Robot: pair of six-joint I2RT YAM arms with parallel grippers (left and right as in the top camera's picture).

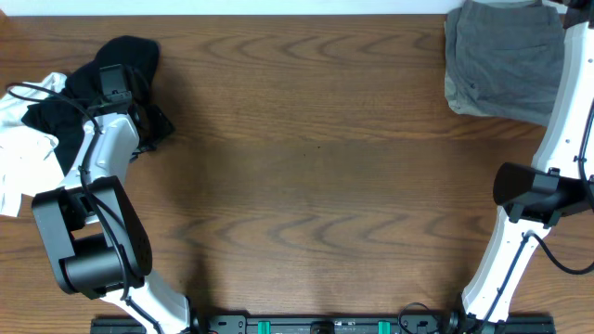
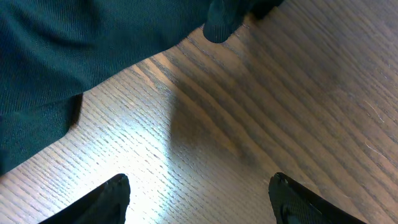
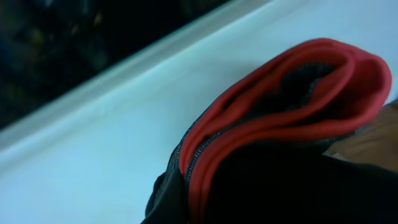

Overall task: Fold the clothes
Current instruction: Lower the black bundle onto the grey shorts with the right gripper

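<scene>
Pick-up stage: right gripper, closed, seemingly pinches the trousers [image 3: 280, 186] by the red waistband [image 3: 267, 127] (fingers unseen) at the far right. The left gripper [image 2: 199, 190] gapes wide beside the black garment [image 2: 62, 56]. Next: spread the trousers flat.

- Your surface [image 1: 306, 158] is dark brown wood with a wavy grain.
- At its far left, you have a black garment [image 1: 139, 51] lying crumpled, overlapping a white garment [image 1: 19, 167] at the left edge.
- At the far right corner, grey-khaki shorts [image 1: 506, 60] lie folded, flat on the wood.
</scene>
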